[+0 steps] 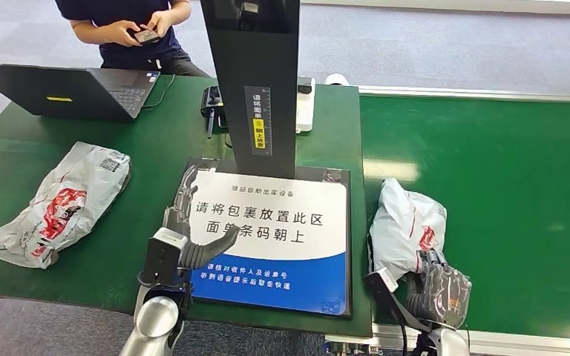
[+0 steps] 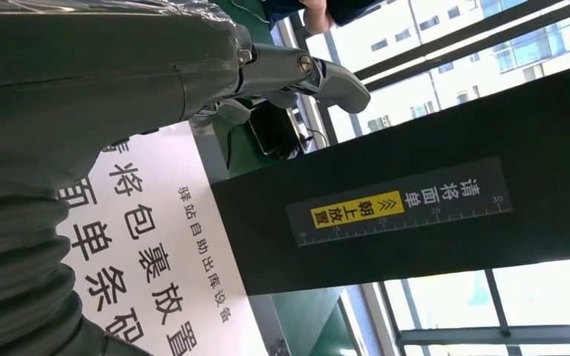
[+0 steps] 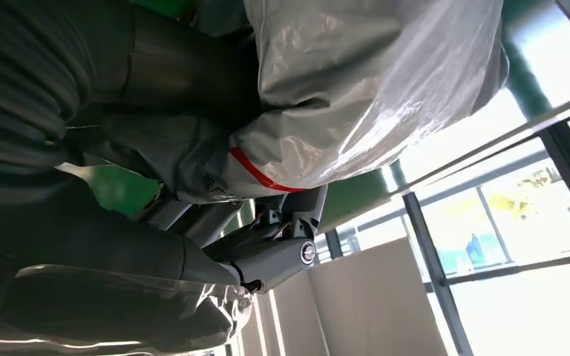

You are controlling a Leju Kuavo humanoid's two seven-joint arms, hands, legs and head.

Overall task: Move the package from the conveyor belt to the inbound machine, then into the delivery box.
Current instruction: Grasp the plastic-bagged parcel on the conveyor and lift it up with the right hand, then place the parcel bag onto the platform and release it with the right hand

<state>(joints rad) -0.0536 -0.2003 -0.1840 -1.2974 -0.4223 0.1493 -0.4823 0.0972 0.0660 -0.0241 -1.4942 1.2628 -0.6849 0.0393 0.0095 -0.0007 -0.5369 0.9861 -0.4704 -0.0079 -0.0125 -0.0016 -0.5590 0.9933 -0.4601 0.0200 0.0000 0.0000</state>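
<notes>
While a second bag [image 1: 59, 204] lies at left on the table [image 1: 156, 148], left hand [image 1: 193, 222] hovers spread and empty at the inbound machine's scan pad [image 1: 282, 222], centre. Lower right: right hand [image 1: 438, 285] has its fingers closed on the package [image 1: 404, 222], not yet off the conveyor belt [image 1: 505, 185]. Early stage: scan, then boxing left. No delivery box seen.

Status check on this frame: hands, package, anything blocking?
Right hand gripping the grey package on the conveyor belt. Left hand open above the inbound machine's pad. Pad bare, nothing in the way.
</notes>
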